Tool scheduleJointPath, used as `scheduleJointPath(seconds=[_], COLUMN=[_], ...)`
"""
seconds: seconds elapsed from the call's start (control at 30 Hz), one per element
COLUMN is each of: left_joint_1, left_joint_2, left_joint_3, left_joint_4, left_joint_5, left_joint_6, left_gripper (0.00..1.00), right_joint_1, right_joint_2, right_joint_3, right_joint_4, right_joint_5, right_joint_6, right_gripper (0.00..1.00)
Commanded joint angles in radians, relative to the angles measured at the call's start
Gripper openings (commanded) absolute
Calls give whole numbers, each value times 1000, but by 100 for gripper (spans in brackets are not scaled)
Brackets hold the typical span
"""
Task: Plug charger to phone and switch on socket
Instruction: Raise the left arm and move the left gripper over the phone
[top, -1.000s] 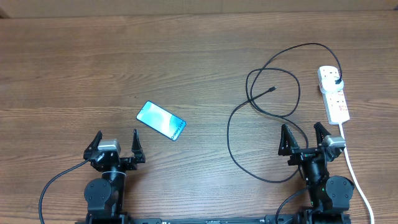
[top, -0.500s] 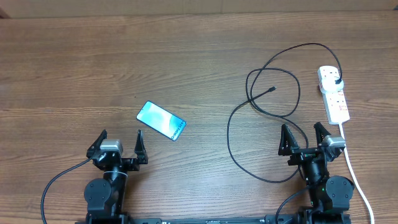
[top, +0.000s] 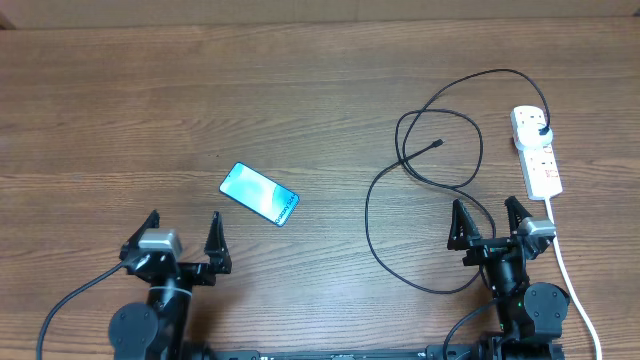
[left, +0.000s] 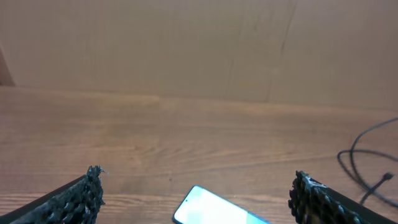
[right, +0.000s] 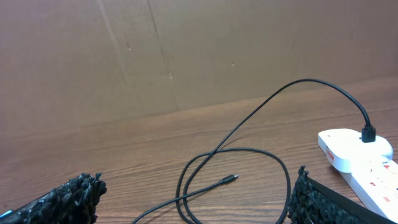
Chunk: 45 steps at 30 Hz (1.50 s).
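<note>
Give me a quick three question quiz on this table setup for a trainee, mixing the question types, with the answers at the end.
1. True or false: the connector tip of the charger is already plugged into the phone.
2. Where is the plug head? A) in the socket; B) lying beside the phone; C) held by a gripper.
3. Which is nearer the phone, the left gripper or the right gripper?
Key: 1 false, the tip lies free on the table, apart from the phone. 2 A. 3 the left gripper.
</note>
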<state>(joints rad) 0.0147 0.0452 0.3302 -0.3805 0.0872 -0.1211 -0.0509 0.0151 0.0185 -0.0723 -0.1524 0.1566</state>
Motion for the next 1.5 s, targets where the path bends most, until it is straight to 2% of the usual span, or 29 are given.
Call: scheduleJointPath(seconds=[0.0, 0.2, 0.47, 0.8, 1.13, 1.3, 1.47], left_joint_1=[-2, -2, -2, -2, -2, -2, -2], left_joint_2=[5, 92, 338, 661, 822, 835, 844], left_joint_3=[87, 213, 406, 724, 924, 930, 930], left_joint_4=[-27, -76, -154, -407, -538, -543, -536], left_joint_5=[13, 17, 46, 53, 108, 248, 286], left_joint_6=[-22, -40, -41, -40, -39, -33, -32], left_gripper=[100, 100, 100, 100, 100, 100, 100], right_joint_1=[1, 1, 1, 1, 1, 1, 1], right_joint_2=[-6, -6, -6, -6, -6, -6, -6], right_joint_3=[-11, -11, -11, -11, -11, -11, -11], right_joint_4=[3, 3, 3, 3, 3, 3, 3], right_joint_5=[6, 6, 6, 6, 6, 6, 6], right_joint_6=[-2, -2, -2, -2, -2, -2, -2], right_gripper=[100, 100, 100, 100, 100, 100, 100])
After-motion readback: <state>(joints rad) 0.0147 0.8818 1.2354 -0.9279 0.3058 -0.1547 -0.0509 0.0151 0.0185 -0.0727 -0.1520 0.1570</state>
